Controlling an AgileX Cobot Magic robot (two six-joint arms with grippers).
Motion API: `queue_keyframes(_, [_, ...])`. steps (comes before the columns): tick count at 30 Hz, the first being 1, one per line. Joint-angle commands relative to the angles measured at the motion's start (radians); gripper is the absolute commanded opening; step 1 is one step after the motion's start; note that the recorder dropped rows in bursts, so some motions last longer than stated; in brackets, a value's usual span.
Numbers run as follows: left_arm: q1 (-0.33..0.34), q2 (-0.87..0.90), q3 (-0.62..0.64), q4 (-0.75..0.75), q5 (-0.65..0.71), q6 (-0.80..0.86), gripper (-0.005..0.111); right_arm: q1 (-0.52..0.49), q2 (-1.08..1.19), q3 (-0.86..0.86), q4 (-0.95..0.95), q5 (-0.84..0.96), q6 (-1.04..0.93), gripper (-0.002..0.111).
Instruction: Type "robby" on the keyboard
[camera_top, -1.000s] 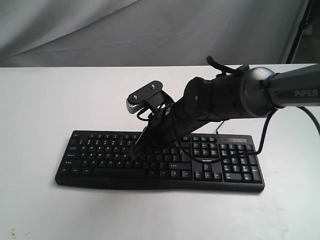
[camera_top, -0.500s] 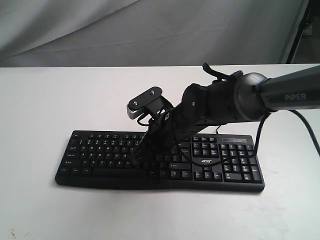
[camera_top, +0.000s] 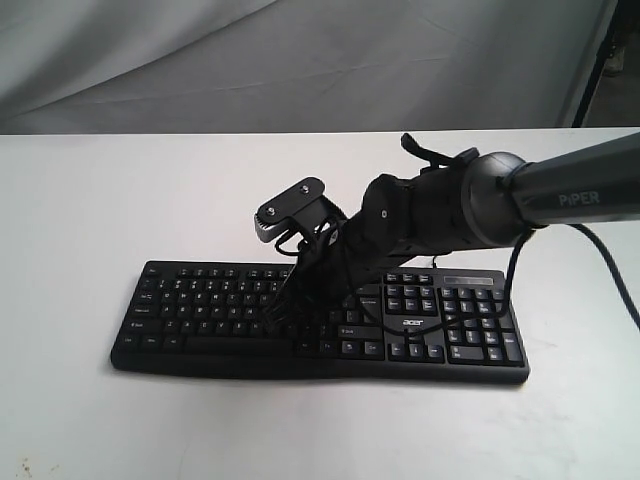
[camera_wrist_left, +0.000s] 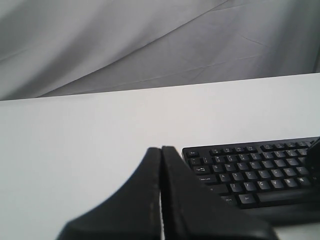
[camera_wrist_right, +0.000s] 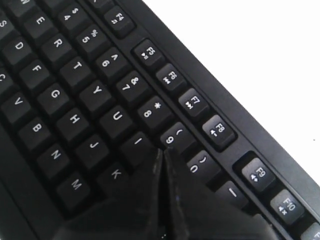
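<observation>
The black keyboard (camera_top: 200, 300) lies flat on the white table (camera_top: 80, 220), number pad to the right. My right gripper (camera_top: 275, 322) reaches across it, shut and empty, tips down over the middle letter keys. In the right wrist view the right gripper (camera_wrist_right: 162, 151) ends at the gap between the I and 9 keys of the keyboard (camera_wrist_right: 75, 75) and hides the key beside I; whether it presses a key I cannot tell. My left gripper (camera_wrist_left: 161, 149) is shut and empty over bare table, off the Esc-side end of the keyboard (camera_wrist_left: 250, 170). The exterior view does not show the left arm.
A grey cloth backdrop (camera_top: 300, 60) hangs behind the table. A black cable (camera_top: 520, 270) drops from the right arm past the number pad. A thin cable (camera_top: 430, 318) loops over the keys near the logo.
The right arm has lowered slightly and shifted a little left, bringing its shut tips closer to the keys. The keyboard has not moved.
</observation>
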Motion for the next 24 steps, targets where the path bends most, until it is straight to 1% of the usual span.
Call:
queue_keyframes(1, [-0.006, -0.003, 0.004, 0.005, -0.007, -0.003, 0.000, -0.009, 0.001, 0.003, -0.010, -0.009, -0.010, 0.000])
queue_keyframes(13, [-0.006, -0.003, 0.004, 0.005, -0.007, -0.003, 0.000, -0.009, -0.006, 0.003, -0.014, -0.007, -0.010, 0.000])
queue_keyframes(17, [-0.006, -0.003, 0.004, 0.005, -0.007, -0.003, 0.000, -0.009, -0.047, 0.003, -0.014, 0.017, -0.007, 0.000])
queue_keyframes(20, [-0.006, -0.003, 0.004, 0.005, -0.007, -0.003, 0.000, -0.009, -0.092, 0.003, -0.030, 0.043, 0.039, 0.000])
queue_keyframes(22, [-0.006, -0.003, 0.004, 0.005, -0.007, -0.003, 0.000, 0.038, -0.104, -0.071, -0.086, 0.130, 0.101, 0.000])
queue_keyframes(24, [-0.006, -0.003, 0.004, 0.005, -0.007, -0.003, 0.000, 0.080, -0.077, -0.102, -0.090, 0.124, 0.101, 0.000])
